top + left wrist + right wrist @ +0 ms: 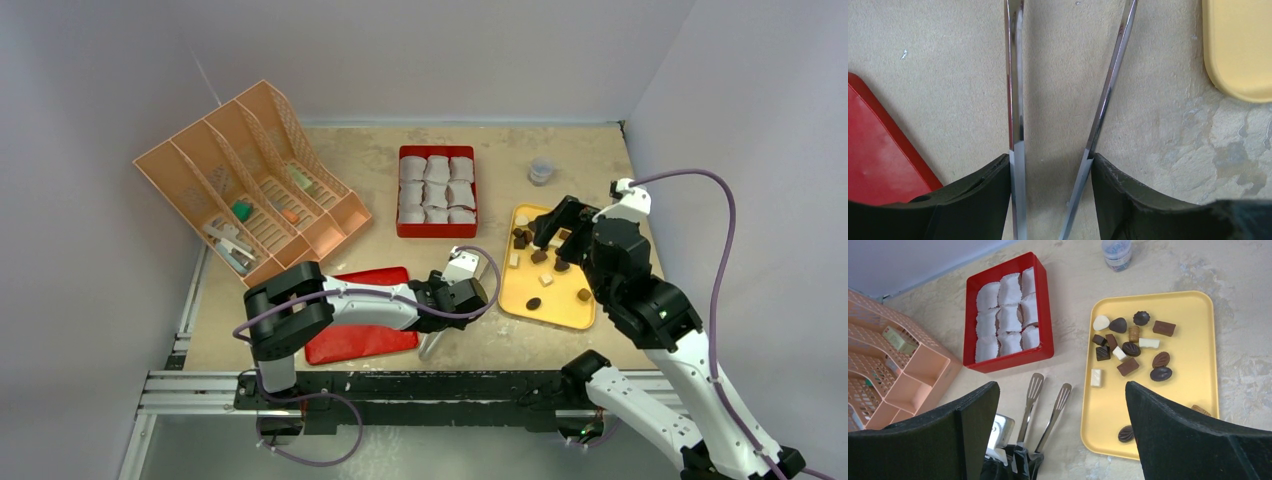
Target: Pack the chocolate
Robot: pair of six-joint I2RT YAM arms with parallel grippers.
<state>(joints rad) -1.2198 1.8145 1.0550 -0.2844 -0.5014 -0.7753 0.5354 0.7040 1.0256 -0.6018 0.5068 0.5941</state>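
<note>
The chocolate [1130, 347], several dark, tan and white pieces, lies scattered on a yellow tray [1193, 365]. In the top view the chocolate [540, 255] sits on the tray [560, 310] under my right gripper [555, 215]. That right gripper [1060, 385] hangs wide open and holds nothing. My left gripper [1050, 160] is part open, holding metal tongs [1015, 100], each finger [983, 200] pressed against one arm. The tongs [1035, 385] point toward the red box [1040, 300], just left of the tray, and their slotted tips stand apart. The left gripper [450, 295] is low over the table.
The red box [437, 230] holds white paper cups [998, 315]. A red lid [360, 340] lies flat under the left arm. An orange file organizer [250, 180] stands at the back left. A small grey jar [541, 172] sits behind the tray. The tray's corner [1243, 50] shows in the left wrist view.
</note>
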